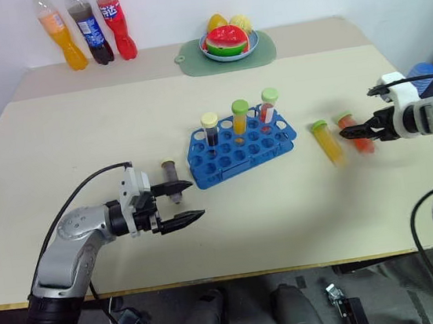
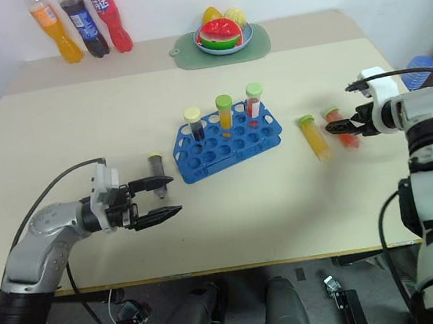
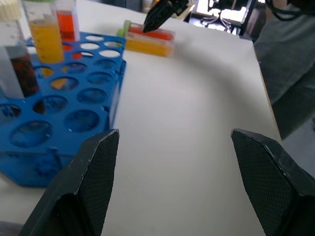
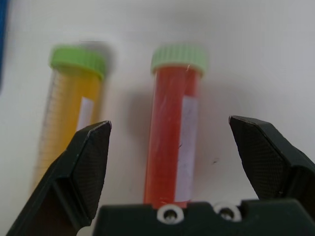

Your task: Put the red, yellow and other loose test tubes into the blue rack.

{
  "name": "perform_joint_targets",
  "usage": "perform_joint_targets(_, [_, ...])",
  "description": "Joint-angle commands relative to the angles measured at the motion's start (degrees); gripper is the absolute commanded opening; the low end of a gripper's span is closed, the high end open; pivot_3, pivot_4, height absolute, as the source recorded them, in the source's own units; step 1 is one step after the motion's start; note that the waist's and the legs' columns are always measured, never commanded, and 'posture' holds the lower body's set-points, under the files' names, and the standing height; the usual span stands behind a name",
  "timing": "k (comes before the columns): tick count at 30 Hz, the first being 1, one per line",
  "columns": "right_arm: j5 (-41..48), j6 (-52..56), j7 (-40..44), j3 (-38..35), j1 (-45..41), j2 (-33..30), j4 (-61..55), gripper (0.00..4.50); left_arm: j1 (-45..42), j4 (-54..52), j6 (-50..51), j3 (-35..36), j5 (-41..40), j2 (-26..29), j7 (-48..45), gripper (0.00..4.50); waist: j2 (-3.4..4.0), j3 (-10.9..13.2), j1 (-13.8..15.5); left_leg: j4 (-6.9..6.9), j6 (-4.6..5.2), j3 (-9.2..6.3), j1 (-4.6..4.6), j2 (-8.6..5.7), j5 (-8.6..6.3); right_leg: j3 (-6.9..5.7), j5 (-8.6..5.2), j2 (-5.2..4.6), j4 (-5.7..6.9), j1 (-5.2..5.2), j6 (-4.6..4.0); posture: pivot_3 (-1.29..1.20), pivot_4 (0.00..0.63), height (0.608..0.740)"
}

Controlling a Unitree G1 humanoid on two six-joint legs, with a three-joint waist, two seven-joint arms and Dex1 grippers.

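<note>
The blue rack [image 1: 232,164] stands mid-table with three capped tubes upright in its back row. Right of it two loose test tubes lie side by side, a yellow one [image 1: 328,142] and a red-orange one [image 1: 358,138], both green-capped. My right gripper [image 1: 347,132] hovers open over the red-orange tube [image 4: 173,137], which lies between its fingers [image 4: 83,162]. A dark brown tube [image 1: 169,170] lies left of the rack, just behind my left gripper [image 1: 196,198]. That gripper points toward the rack, open and empty.
Three soda bottles [image 1: 89,27] stand at the table's back left. A fruit plate [image 1: 227,44] on a green mat sits at the back centre. The near table edge runs just below my left arm.
</note>
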Motion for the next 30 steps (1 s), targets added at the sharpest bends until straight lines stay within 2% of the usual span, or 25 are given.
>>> perform_joint_targets(1, [-3.96, -2.70, -0.72, 1.61, -4.57, 1.23, 5.11, 3.70, 1.95, -4.52, 1.52, 3.28, -2.31, 0.32, 2.85, 3.78, 0.00, 0.00, 0.01, 0.00, 0.00, 0.00, 0.00, 0.00, 0.00, 0.00, 0.00, 0.01, 0.01, 0.00, 0.00, 0.00, 0.150, 0.740])
perform_joint_targets(3, [-6.09, -4.42, -0.94, 2.76, -5.08, 1.96, 7.24, 2.94, 3.20, -6.30, 2.56, 4.23, -3.28, 0.34, 4.38, 3.78, 0.00, 0.00, 0.28, 0.02, 0.00, 0.00, 0.00, 0.00, 0.00, 0.01, 0.00, 0.00, 0.03, 0.00, 0.01, 0.00, 0.150, 0.740])
perform_joint_targets(7, [-9.09, -6.28, -0.48, 4.13, -5.94, 2.98, 9.45, 0.89, 6.25, -9.58, 4.24, 6.30, -4.80, 0.67, 7.02, 3.78, 0.00, 0.00, 0.45, 0.04, -0.01, 0.00, 0.01, -0.01, 0.00, 0.02, 0.01, 0.01, 0.04, 0.01, 0.02, 0.00, 0.150, 0.740])
perform_joint_targets(8, [-10.00, -7.34, -0.93, 4.59, -5.86, 2.91, 9.63, 0.74, 6.74, -10.09, 4.44, 6.51, -4.99, 0.66, 7.41, 3.78, 0.00, 0.00, 0.46, 0.05, -0.01, 0.00, 0.02, 0.00, 0.00, 0.02, 0.01, 0.01, 0.05, 0.00, 0.02, 0.00, 0.150, 0.740])
perform_joint_targets(13, [-14.86, -17.20, -2.23, 7.20, -5.05, -0.17, 8.93, 0.74, 7.85, -11.32, 4.60, 6.53, -5.28, 0.24, 8.91, 3.78, 0.02, -0.01, 0.67, 0.08, -0.02, -0.01, 0.05, -0.01, 0.00, 0.02, 0.02, 0.02, 0.07, -0.03, 0.03, 0.00, 0.150, 0.740])
perform_joint_targets(15, [-15.63, -26.47, -3.14, 6.95, -4.03, -3.12, 6.34, 0.74, 8.07, -11.03, 4.03, 6.71, -5.10, -0.19, 9.54, 3.78, 0.05, 0.01, 0.83, 0.07, -0.02, -0.01, 0.04, -0.02, 0.00, 0.02, 0.02, 0.01, 0.06, -0.04, 0.03, 0.00, 0.150, 0.740])
perform_joint_targets(19, [-7.44, -33.87, 1.20, -1.18, 0.95, -4.97, -2.00, 0.74, 8.17, -10.27, 3.44, 6.27, -4.87, -1.23, 10.42, 3.78, 0.07, 0.03, 0.40, -0.02, -0.03, 0.09, 0.03, -0.03, 0.00, 0.11, 0.02, 0.00, 0.06, -0.04, 0.04, 0.00, 0.150, 0.740])
perform_joint_targets(22, [-0.32, -33.77, 1.87, -8.15, 12.19, -4.45, -17.44, 0.74, 7.85, -9.19, 2.54, 5.45, -3.88, -2.04, 10.52, 3.78, 0.06, 0.02, 0.14, 0.06, -0.02, 0.15, 0.05, 0.08, 0.00, 0.14, 0.02, 0.07, 0.08, -0.02, 0.04, 0.00, 0.150, 0.740])
perform_joint_targets(25, [10.33, -33.24, -4.24, -17.93, 26.44, 3.42, -37.97, 0.74, 6.27, -8.04, 2.51, 4.78, -3.94, -2.88, 10.36, 3.78, 0.00, -0.01, 0.41, 0.07, -0.02, 0.17, 0.06, 0.11, 0.00, 0.18, 0.02, 0.09, 0.12, -0.03, 0.04, 0.00, 0.150, 0.740])
perform_joint_targets(28, [14.99, -31.50, -8.76, -21.62, 31.55, 9.82, -47.53, 0.74, 4.91, -6.74, 2.55, 4.56, -4.07, -3.01, 9.89, 3.78, 0.15, 0.06, 0.40, 0.10, -0.01, 0.20, 0.06, 0.12, 0.00, 0.25, 0.06, 0.10, 0.20, -0.06, 0.07, 0.00, 0.150, 0.740])
perform_joint_targets(30, [18.68, -33.01, -12.66, -22.56, 33.64, 17.10, -52.02, 0.74, 3.75, -5.68, 2.65, 4.38, -4.18, -2.84, 9.08, 3.78, 0.15, 0.05, 0.54, 0.12, 0.00, 0.19, 0.06, 0.09, 0.01, 0.27, 0.10, 0.09, 0.21, -0.05, 0.12, 0.00, 0.150, 0.740])
